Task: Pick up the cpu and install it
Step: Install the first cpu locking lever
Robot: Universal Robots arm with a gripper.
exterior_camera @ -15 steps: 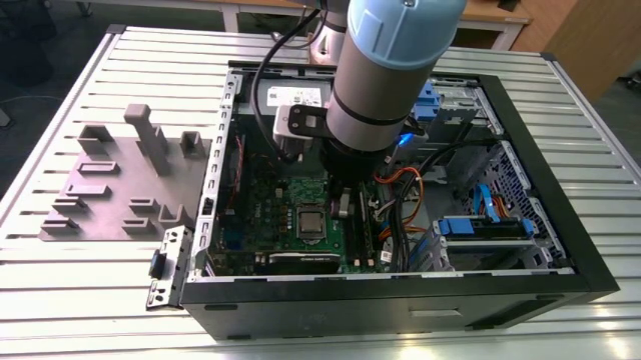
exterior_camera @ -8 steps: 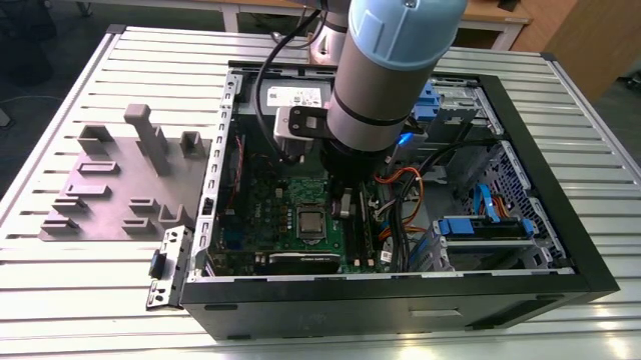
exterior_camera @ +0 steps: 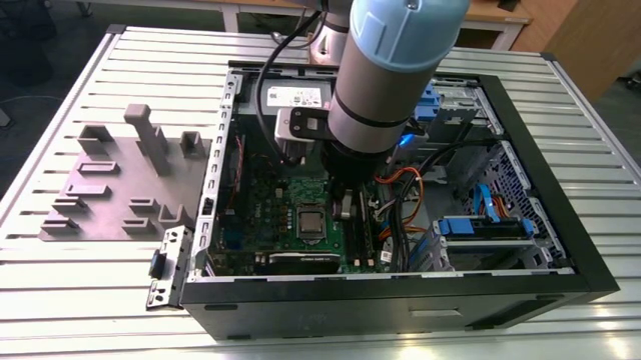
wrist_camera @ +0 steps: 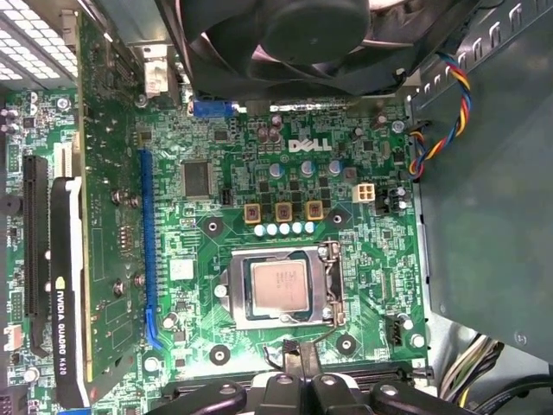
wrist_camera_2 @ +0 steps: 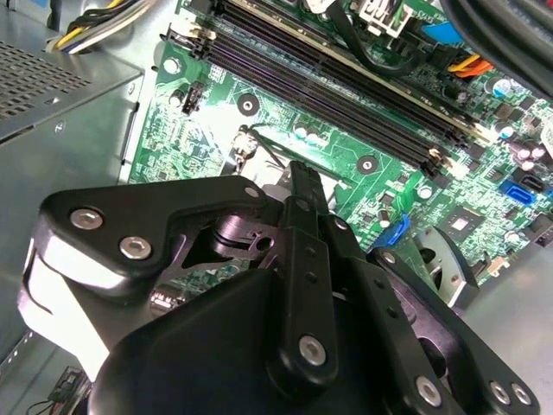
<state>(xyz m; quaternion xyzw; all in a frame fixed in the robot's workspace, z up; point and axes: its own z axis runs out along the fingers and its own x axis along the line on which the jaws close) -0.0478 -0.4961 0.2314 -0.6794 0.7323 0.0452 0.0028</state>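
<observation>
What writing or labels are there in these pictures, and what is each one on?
White logo word: printed on the green motherboard, in the first wrist view.
Pale lettering: along the edge of the black graphics card.
Fine print: on the metal top of the cpu, too small to read.
Barcode and small print: on the white sticker in the exterior view, too small to read.

Grey fixture block (exterior_camera: 115, 187) beside open computer case (exterior_camera: 401, 296); slatted table (exterior_camera: 601, 135)

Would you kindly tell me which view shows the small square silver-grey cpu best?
The first wrist view: the small square silver-grey cpu faces the camera, seated in its socket. The exterior view shows it distantly; the second wrist view has the gripper across that area.
</observation>
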